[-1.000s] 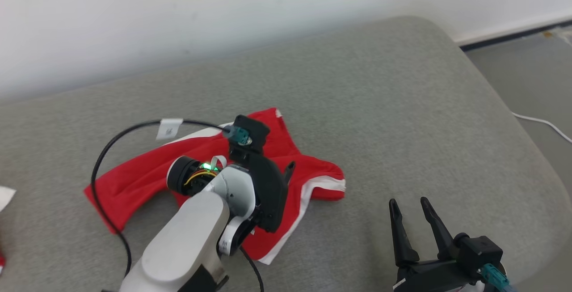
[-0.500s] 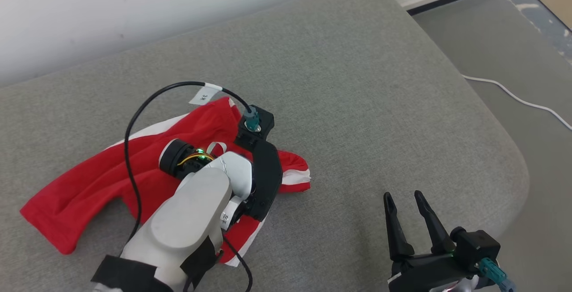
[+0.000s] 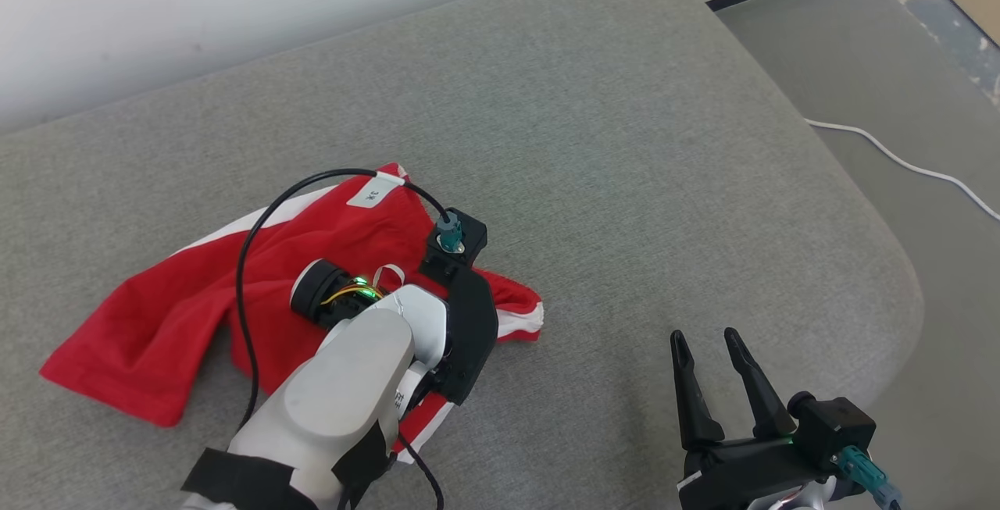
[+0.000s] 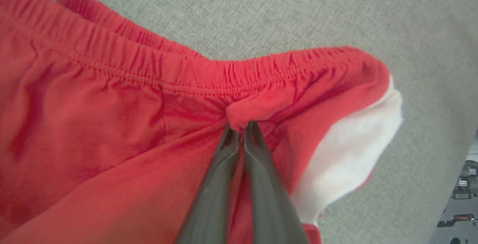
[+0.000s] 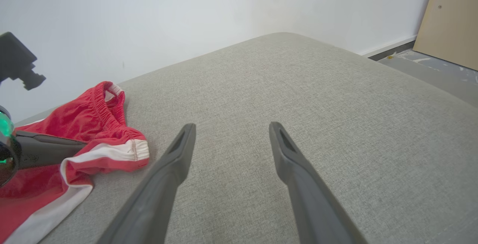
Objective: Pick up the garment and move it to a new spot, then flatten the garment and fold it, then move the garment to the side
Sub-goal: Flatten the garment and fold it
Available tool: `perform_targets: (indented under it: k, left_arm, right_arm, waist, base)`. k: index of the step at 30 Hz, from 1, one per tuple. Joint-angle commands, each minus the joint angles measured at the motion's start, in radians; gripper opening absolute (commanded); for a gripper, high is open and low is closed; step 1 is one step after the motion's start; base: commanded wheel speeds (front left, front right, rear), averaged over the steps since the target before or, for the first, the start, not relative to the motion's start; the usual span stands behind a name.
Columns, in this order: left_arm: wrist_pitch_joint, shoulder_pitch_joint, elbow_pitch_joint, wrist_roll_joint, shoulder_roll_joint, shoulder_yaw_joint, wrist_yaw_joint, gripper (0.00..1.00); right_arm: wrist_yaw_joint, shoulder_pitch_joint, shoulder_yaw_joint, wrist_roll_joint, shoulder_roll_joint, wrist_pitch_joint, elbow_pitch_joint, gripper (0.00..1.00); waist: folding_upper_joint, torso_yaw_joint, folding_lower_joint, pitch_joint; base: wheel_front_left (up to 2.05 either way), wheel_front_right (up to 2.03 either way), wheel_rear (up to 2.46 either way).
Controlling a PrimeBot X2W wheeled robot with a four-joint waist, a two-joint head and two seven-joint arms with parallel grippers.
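Left claw (image 4: 241, 125) has closed since a second ago and now pinches a fold under the waistband (image 4: 261, 70) of the red white-trimmed fabric shorts (image 3: 156, 330). Shorts lie left on the grey upholstered cushion (image 3: 625, 143). Right claw (image 3: 705, 336) spread wide, holding nothing, well apart.

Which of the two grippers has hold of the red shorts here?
The left gripper: its fingers are pinched on a fold of the red shorts near the waistband. The right gripper hangs open over the bare grey cushion, apart from the cloth.
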Motion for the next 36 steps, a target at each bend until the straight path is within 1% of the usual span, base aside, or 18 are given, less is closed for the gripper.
perform_targets:
  k: [1, 5, 7, 10, 11, 13, 14, 16, 19, 22, 23, 27, 29, 30, 31, 33, 36]
  left_arm:
    - [-0.028, 0.012, 0.005, -0.010, -0.004, 0.003, -0.004, 0.00]
    - [-0.149, -0.028, -0.022, -0.044, -0.017, 0.027, -0.008, 0.00]
    - [-0.225, -0.041, -0.052, -0.084, -0.020, 0.048, -0.015, 0.00]
    - [-0.363, -0.058, -0.149, -0.180, -0.022, 0.063, -0.019, 0.00]
    - [-0.417, -0.070, -0.188, -0.213, -0.021, 0.064, -0.014, 0.00]
    - [-0.520, -0.083, -0.265, -0.311, -0.020, 0.069, -0.009, 0.00]
    - [-0.571, -0.094, -0.303, -0.345, -0.021, 0.063, -0.003, 0.00]
    - [-0.677, -0.110, -0.359, -0.421, -0.020, 0.060, 0.022, 0.00]
    - [-0.798, -0.114, -0.400, -0.498, -0.020, 0.048, 0.068, 0.00]
    - [-0.845, -0.070, -0.381, -0.530, -0.020, 0.039, 0.113, 0.00]
    - [-0.853, -0.044, -0.366, -0.529, -0.019, 0.040, 0.121, 0.00]
    - [-0.868, 0.113, -0.286, -0.585, -0.019, 0.066, 0.132, 0.00]
    - [-0.873, 0.200, -0.246, -0.601, -0.014, 0.101, 0.132, 0.00]
    - [-0.873, 0.200, -0.246, -0.601, -0.014, 0.101, 0.132, 0.00]
    - [-0.874, 0.239, -0.233, -0.606, -0.012, 0.124, 0.131, 0.00]
    - [-0.875, 0.308, -0.247, -0.590, -0.010, 0.220, 0.135, 0.00]
    - [-0.874, 0.424, -0.301, -0.527, -0.015, 0.349, 0.121, 0.00]
  right_arm:
    - [0.003, -0.009, 0.002, 0.005, 0.003, -0.001, -0.003, 1.00]
    - [0.003, -0.010, -0.002, -0.005, 0.003, -0.001, 0.000, 1.00]
    - [0.003, -0.009, -0.002, -0.011, 0.002, -0.001, 0.002, 1.00]
    - [0.003, -0.009, -0.001, -0.021, 0.003, -0.001, 0.006, 1.00]
    - [0.003, -0.008, -0.004, -0.025, 0.002, -0.001, 0.006, 1.00]
    - [0.003, -0.005, -0.006, -0.033, 0.003, -0.001, 0.007, 1.00]
    - [0.003, -0.002, -0.007, -0.036, 0.003, -0.001, 0.008, 1.00]
    - [0.003, 0.002, -0.015, -0.044, 0.002, -0.001, 0.009, 1.00]
    - [0.003, 0.011, -0.017, -0.057, 0.003, -0.001, 0.010, 1.00]
    - [0.003, 0.015, -0.023, -0.065, 0.002, -0.001, 0.008, 1.00]
    - [0.003, 0.018, -0.025, -0.068, 0.002, -0.001, 0.009, 1.00]
    - [0.003, 0.022, -0.022, -0.077, 0.002, -0.001, 0.012, 1.00]
    - [0.003, 0.024, -0.019, -0.080, 0.002, -0.001, 0.014, 1.00]
    - [0.003, 0.024, -0.019, -0.080, 0.002, -0.001, 0.014, 1.00]
    - [0.003, 0.025, -0.019, -0.081, 0.002, -0.001, 0.014, 1.00]
    - [0.003, 0.028, -0.022, -0.086, 0.002, -0.001, 0.015, 1.00]
    - [0.003, 0.031, -0.022, -0.089, 0.002, -0.001, 0.014, 1.00]
  waist:
    - [-0.0001, 0.013, -0.0001, 0.002]
    - [-0.0001, 0.039, -0.0001, -0.003]
    - [-0.0001, 0.053, -0.0001, -0.010]
    - [-0.0001, 0.074, -0.0001, -0.024]
    - [-0.0001, 0.083, -0.0001, -0.029]
    - [-0.0001, 0.101, -0.0001, -0.039]
    - [-0.0001, 0.111, -0.0001, -0.044]
    - [-0.0001, 0.135, -0.0001, -0.054]
    - [-0.0001, 0.174, -0.0001, -0.066]
    - [-0.0001, 0.221, -0.0001, -0.073]
    - [-0.0001, 0.236, -0.0001, -0.076]
    - [-0.0001, 0.288, -0.0001, -0.089]
    - [-0.0001, 0.307, -0.0001, -0.097]
    - [-0.0001, 0.307, -0.0001, -0.097]
    - [-0.0001, 0.316, -0.0001, -0.101]
    - [-0.0001, 0.334, -0.0001, -0.106]
    - [-0.0001, 0.358, -0.0001, -0.113]
  base:
    - [0.00, 0.00, 0.00]
    - [0.00, 0.00, 0.00]
    - [0.00, 0.00, 0.00]
    - [0.00, 0.00, 0.00]
    - [0.00, 0.00, 0.00]
    - [0.00, 0.00, 0.00]
    - [0.00, 0.00, 0.00]
    - [0.00, 0.00, 0.00]
    - [0.00, 0.00, 0.00]
    - [0.00, 0.00, 0.00]
    - [0.00, 0.00, 0.00]
    - [0.00, 0.00, 0.00]
    - [0.00, 0.00, 0.00]
    - [0.00, 0.00, 0.00]
    - [0.00, 0.00, 0.00]
    - [0.00, 0.00, 0.00]
    - [0.00, 0.00, 0.00]
